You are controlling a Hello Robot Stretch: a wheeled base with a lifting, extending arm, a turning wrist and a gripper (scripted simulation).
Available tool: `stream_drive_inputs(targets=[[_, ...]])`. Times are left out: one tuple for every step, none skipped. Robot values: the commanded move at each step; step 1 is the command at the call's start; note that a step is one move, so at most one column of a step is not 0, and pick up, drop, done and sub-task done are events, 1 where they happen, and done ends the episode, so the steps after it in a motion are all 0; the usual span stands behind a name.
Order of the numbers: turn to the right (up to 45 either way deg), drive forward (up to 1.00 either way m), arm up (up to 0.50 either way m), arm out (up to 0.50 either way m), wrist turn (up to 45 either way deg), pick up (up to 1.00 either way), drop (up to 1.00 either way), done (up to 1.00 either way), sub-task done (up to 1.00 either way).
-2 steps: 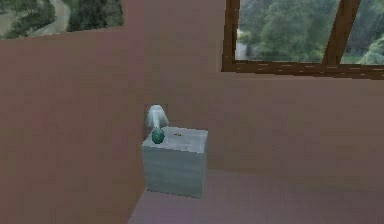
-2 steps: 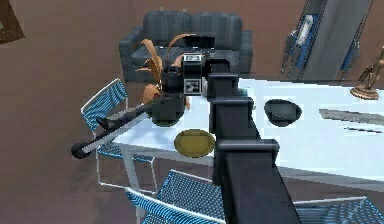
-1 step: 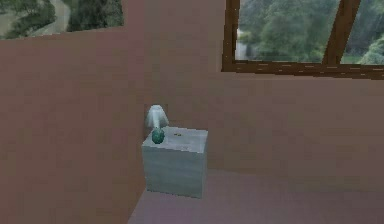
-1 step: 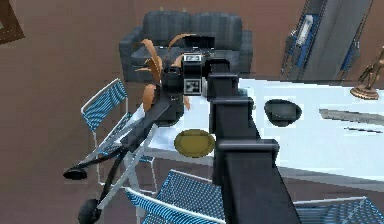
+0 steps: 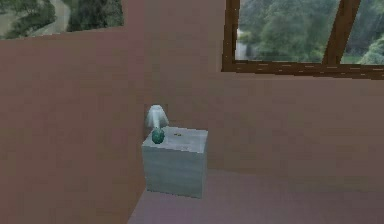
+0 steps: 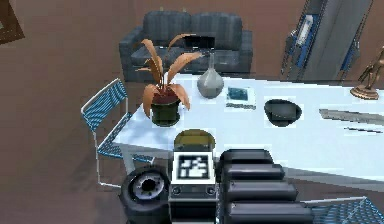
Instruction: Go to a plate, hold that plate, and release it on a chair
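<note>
Currently the plate (image 6: 195, 137) lies at the table's (image 6: 310, 145) near edge, just beyond the arm's white marker (image 6: 190, 166). Claw (image 6: 147, 190) sits beside the marker; cannot tell whether it holds anything. Blue striped chair (image 6: 104, 108) stands at the table's end, arm side view's left.

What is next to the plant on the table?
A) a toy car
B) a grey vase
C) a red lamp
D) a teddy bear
B: in the arm side view a grey vase stands on the table, just right of the potted plant.
</note>
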Motion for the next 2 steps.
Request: stream_drive_inputs(targets=[[0.0, 0.00, 0.00, 0.34, 0.0, 0.00, 0.00, 0.00, 0.00], [0.0, 0.00, 0.00, 0.00, 45.0, 0.00, 0.00, 0.00, 0.00]])
